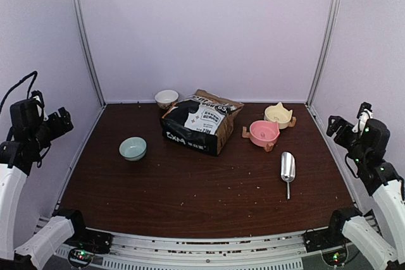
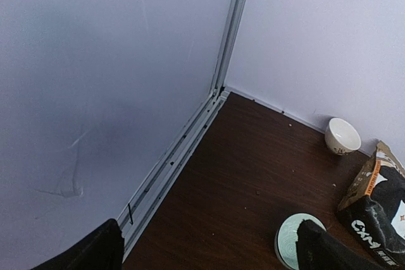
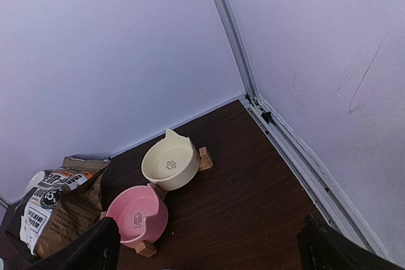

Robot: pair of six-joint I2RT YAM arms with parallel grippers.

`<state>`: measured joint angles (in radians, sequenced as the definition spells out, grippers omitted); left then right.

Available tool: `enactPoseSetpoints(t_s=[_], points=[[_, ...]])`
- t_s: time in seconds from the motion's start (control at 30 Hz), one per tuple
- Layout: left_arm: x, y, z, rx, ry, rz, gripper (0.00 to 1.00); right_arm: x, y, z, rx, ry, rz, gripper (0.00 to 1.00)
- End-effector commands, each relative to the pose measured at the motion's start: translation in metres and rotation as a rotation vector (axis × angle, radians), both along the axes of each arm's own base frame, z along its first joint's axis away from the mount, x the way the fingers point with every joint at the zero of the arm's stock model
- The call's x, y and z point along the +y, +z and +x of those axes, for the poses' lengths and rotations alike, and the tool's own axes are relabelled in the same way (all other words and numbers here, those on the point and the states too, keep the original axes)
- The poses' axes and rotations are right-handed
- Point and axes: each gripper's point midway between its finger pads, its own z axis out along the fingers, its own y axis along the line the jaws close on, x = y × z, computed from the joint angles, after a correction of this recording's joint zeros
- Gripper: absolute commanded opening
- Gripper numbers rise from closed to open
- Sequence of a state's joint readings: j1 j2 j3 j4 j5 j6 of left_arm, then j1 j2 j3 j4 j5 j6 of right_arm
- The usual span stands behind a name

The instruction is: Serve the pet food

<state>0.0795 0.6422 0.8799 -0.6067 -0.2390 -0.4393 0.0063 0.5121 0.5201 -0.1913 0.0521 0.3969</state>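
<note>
From above, the CXM bag (image 1: 201, 123) stood at the back middle of the table (image 1: 190, 188), its kibble out of sight and presumably inside. The pink dish (image 1: 264, 133) and cream dish (image 1: 278, 115) sat beside it, seemingly ready for filling, and the scoop (image 1: 288, 167) lay nearer the right gripper (image 1: 334, 124), probably its tool, while the left gripper (image 1: 62, 121) hung off to the side. The left wrist view showed its fingers (image 2: 95, 251) spread wide and empty near the green bowl (image 2: 291, 241), and the right wrist view showed its fingers (image 3: 95, 248) likewise parted, holding nothing, off to the right of both dishes.

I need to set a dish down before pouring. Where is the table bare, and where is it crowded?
Bare: the wide near strip of table in front of the bag, between green bowl and scoop. Crowded: back right, where pink bowl and yellow bowl sit close beside the bag.
</note>
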Motion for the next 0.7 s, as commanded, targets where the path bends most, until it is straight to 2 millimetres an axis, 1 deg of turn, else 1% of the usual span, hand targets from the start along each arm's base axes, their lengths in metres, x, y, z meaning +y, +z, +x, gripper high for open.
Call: enactPoseSetpoints(t_s=[0.0,0.07,0.13,0.23,0.3,0.37,0.43,0.47,0.53,0.57,0.6,0.63,0.67], points=[[-0.003,-0.01,0.0,0.014,-0.012,-0.023,0.98,0.003,-0.001,-0.002,0.018,0.007,0.048,1.0],[-0.004,-0.02,-0.001,0.016,-0.014,-0.028,0.98,0.005,0.0,-0.002,0.013,0.016,0.059,1.0],[-0.005,-0.028,-0.003,0.022,-0.022,-0.03,0.98,0.014,0.002,-0.001,0.016,0.067,0.066,1.0],[-0.013,-0.025,-0.001,0.01,-0.068,-0.034,0.98,0.031,0.001,0.002,0.036,0.169,0.075,1.0],[-0.018,-0.023,0.005,-0.003,-0.085,-0.091,0.98,0.041,-0.004,0.003,0.059,0.227,0.075,1.0],[-0.032,-0.026,0.02,-0.007,-0.135,-0.172,0.97,0.048,-0.012,0.003,0.095,0.262,0.082,1.0],[-0.052,-0.029,0.038,0.008,-0.192,-0.209,0.95,0.054,-0.019,0.002,0.124,0.293,0.093,1.0],[-0.064,-0.028,0.046,0.016,-0.213,-0.196,0.95,0.056,-0.021,0.001,0.131,0.305,0.093,1.0],[-0.094,-0.023,0.063,0.027,-0.262,-0.144,0.95,0.058,-0.027,-0.002,0.149,0.311,0.08,1.0],[-0.111,-0.024,0.073,0.044,-0.295,-0.124,0.95,0.056,-0.029,-0.004,0.159,0.302,0.072,1.0],[-0.127,-0.017,0.078,0.038,-0.334,-0.116,0.96,0.053,-0.031,-0.005,0.17,0.285,0.064,1.0],[-0.143,-0.015,0.086,0.048,-0.369,-0.112,0.96,0.051,-0.033,-0.007,0.18,0.276,0.056,1.0],[-0.162,-0.02,0.093,0.073,-0.406,-0.097,0.96,0.051,-0.035,-0.009,0.186,0.275,0.046,1.0]])
